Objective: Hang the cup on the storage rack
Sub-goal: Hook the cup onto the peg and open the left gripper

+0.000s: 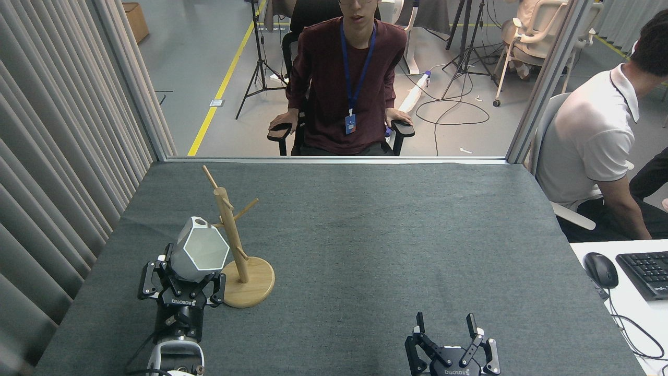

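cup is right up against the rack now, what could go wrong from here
1. The cup, held by the left gripper, overlaps the rack; a sideways nudge might tip or slide the rack's base.
2. The small hole in the rim tab could miss the thin peg, so the cup might drop on release.
3. The right gripper is far away, so it likely can't steady the rack.

Bright, even indoor light

Soft overhead light is filling the frame; the rack point(236, 245) is casting almost no shadow, focus is staying sharp throughout, and straight edges are bowing slightly at the sides.
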Tool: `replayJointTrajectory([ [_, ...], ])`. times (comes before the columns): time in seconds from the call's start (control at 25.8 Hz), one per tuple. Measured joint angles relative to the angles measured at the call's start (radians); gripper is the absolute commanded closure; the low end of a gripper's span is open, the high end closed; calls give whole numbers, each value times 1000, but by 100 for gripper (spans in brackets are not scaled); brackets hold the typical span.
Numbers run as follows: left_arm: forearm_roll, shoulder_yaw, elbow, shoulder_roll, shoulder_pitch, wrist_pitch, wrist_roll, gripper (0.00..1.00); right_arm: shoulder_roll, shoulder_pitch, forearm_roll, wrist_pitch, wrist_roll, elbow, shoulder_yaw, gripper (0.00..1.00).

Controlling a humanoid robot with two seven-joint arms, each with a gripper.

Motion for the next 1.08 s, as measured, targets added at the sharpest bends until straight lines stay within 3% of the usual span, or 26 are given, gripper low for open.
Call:
replayJointTrajectory([
  [0.04, 0, -1, 1, -1, 0, -2, 0, 0, 0, 1, 0, 0, 0, 0, 0, 1],
  [0.74, 2, -34, -5, -5, 48, -20, 2, 0, -7, 5, -2, 4, 0, -1, -3, 1],
  [1.08, 17, -32, -91, -2, 164, -42, 2, 0, -11, 6, -2, 4, -1, -6, -4, 1],
])
